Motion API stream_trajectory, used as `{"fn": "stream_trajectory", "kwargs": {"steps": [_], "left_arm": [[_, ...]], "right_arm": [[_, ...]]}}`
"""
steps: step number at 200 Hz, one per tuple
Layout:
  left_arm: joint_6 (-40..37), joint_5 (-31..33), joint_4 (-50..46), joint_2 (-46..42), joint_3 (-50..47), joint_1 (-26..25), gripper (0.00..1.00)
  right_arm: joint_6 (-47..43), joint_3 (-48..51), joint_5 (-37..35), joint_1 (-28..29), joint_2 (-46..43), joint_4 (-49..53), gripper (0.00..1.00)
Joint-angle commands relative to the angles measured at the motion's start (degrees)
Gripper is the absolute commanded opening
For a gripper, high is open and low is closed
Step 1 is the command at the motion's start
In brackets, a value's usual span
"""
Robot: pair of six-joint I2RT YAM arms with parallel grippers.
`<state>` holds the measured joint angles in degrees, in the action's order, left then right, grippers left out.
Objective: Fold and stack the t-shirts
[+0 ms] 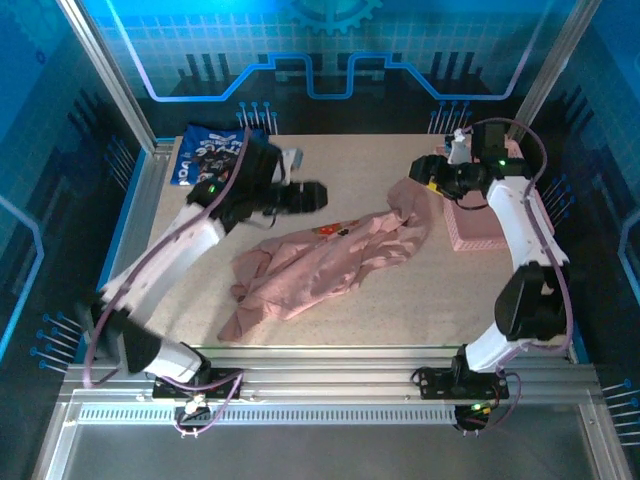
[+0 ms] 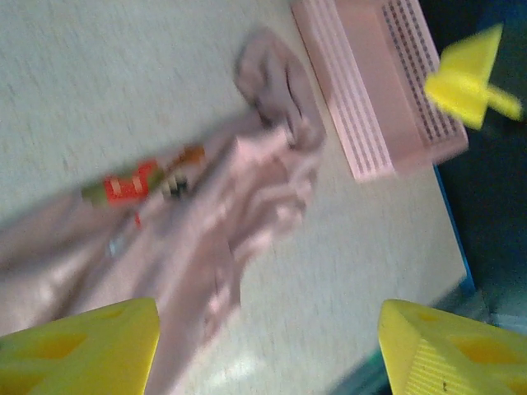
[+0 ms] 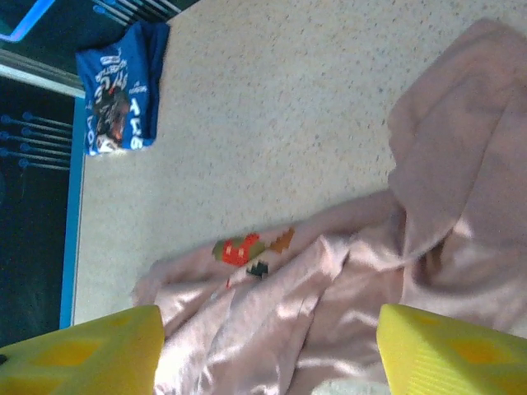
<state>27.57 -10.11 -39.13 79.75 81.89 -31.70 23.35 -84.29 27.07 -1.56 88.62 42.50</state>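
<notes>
The pale speckled desk (image 1: pixel 360 160) is holding everything. The dusty pink cloth t-shirt (image 1: pixel 330 265) is lying crumpled in a long heap, with one end just beside the pink plastic lattice basket (image 1: pixel 478 228). The navy blue t-shirt with white and red print (image 1: pixel 205 155) is sitting well apart from the basket, at the far corner on the other side. It is looking folded already, so I think about half the job is done. The pink one is waiting to be folded and then stacked. The right claw (image 1: pixel 422 175) is hovering just beside the basket, spread wide and pinching nothing. The left claw (image 1: pixel 305 197) is hovering across the pink shirt from the basket, also spread and empty.
</notes>
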Motion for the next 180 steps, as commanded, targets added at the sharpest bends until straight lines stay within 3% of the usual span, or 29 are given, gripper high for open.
{"fn": "stream_trajectory", "kwargs": {"steps": [1, 24, 45, 51, 57, 110, 180], "left_arm": [[1.7, 3.6, -3.4, -0.4, -7.4, -6.3, 0.72], [1.5, 7.8, -5.0, 6.3, -7.5, -14.3, 0.71], [1.7, 10.6, -7.2, 14.2, -5.3, -18.2, 0.7], [1.5, 11.8, -7.8, 16.0, -4.5, -19.0, 0.7], [1.8, 12.9, -8.0, 17.8, -4.0, -19.5, 0.7], [2.7, 15.9, -8.4, 31.1, 3.2, -20.7, 0.64], [3.9, 20.9, -9.0, 36.8, 4.9, -19.6, 0.52]], "right_arm": [[-4.7, 4.2, 3.5, 0.7, -9.7, 5.6, 0.73], [-5.8, 10.7, 6.3, 3.2, -15.3, 6.9, 0.77], [-4.6, 17.3, 6.9, 4.9, -19.6, 5.8, 0.78], [-4.1, 19.3, 6.8, 5.3, -20.8, 5.3, 0.9], [-3.6, 21.0, 7.1, 5.5, -21.7, 4.8, 0.92], [-2.3, 30.3, 5.8, 7.0, -27.1, 3.5, 0.93], [-2.6, 32.3, 6.0, 7.0, -29.7, 3.7, 0.92]]}}
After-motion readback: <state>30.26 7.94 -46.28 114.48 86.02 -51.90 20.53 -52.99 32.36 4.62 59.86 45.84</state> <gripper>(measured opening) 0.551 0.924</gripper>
